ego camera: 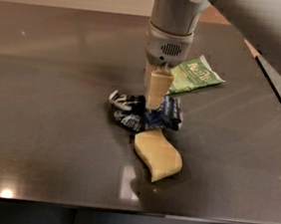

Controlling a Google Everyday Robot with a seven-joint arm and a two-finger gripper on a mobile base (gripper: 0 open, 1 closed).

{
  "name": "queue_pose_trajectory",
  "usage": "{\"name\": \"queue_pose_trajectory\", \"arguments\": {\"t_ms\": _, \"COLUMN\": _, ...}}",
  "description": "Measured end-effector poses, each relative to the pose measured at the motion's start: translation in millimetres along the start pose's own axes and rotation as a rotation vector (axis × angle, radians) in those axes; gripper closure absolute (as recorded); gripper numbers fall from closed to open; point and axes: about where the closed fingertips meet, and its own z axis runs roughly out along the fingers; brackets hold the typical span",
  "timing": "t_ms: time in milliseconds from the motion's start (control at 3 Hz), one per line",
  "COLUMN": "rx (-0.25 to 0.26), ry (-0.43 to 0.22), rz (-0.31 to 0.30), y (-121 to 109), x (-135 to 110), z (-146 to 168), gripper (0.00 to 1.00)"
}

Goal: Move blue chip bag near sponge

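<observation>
your gripper (153,104) mid-table, pointing straight down, fingers open wide above blue chip bag (130,114), bag crumpled, low over dark table (54,125), right at sponge (158,156) far edge, green chip bag (197,76) behind, to rt

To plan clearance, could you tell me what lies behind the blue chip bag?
A green chip bag, partly covered by the gripper opening above the blue chip bag; its hidden end cannot be seen.
</observation>
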Motion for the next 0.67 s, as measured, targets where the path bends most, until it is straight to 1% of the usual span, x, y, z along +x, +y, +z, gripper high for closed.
{"name": "queue_pose_trajectory", "arguments": {"t_ms": 333, "rx": 0.029, "ry": -0.017, "rz": -0.001, "y": -7.3, "x": -5.0, "z": 0.0, "gripper": 0.0}}
{"name": "queue_pose_trajectory", "arguments": {"t_ms": 667, "rx": 0.05, "ry": -0.029, "rz": -0.002, "y": -12.2, "x": -8.6, "z": 0.0, "gripper": 0.0}}
